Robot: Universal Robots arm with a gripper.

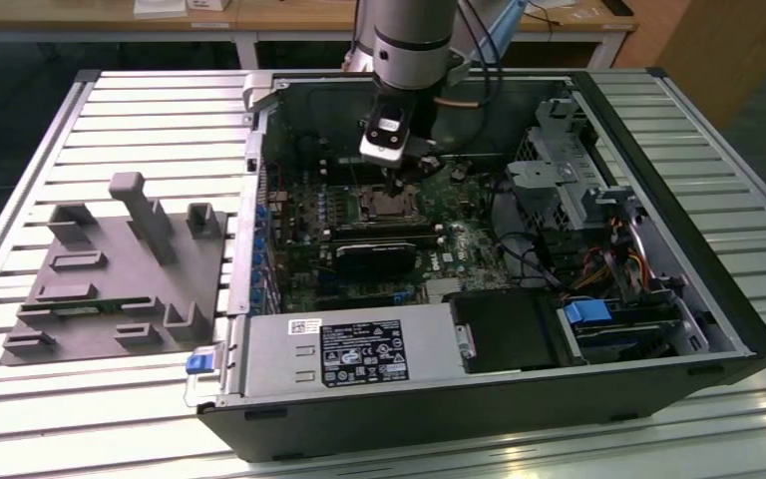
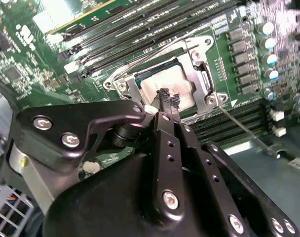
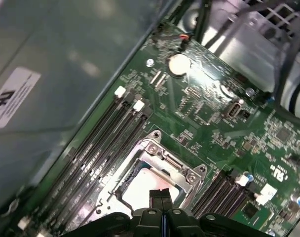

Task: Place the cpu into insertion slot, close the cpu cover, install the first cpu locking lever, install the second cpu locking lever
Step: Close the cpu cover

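Observation:
The cpu [image 2: 160, 85] lies flat in the insertion slot [image 1: 386, 203], its dull silver top showing in both wrist views [image 3: 140, 190]. The cpu cover [image 2: 205, 85] lies down around it as a silver frame, hinge side [image 3: 175, 165] toward the board's middle. My gripper [image 2: 168, 98] is shut with nothing between its fingers, the tips just above the chip's top near one edge [image 3: 161, 196]. Two thin wire levers stand out from the socket: one [image 2: 155, 52] slants over the memory slots, the other [image 2: 243, 129] reaches past the opposite corner. From outside, my gripper [image 1: 402, 178] hangs over the socket.
Long black memory slots [image 3: 105, 148] run beside the socket. A row of capacitors [image 2: 268, 59] lines its other side. Inside the case stand a black block [image 1: 376, 254], the power supply [image 1: 343, 349] and a drive cage [image 1: 576, 180]. A grey fixture [image 1: 117, 269] lies on the exterior view's left.

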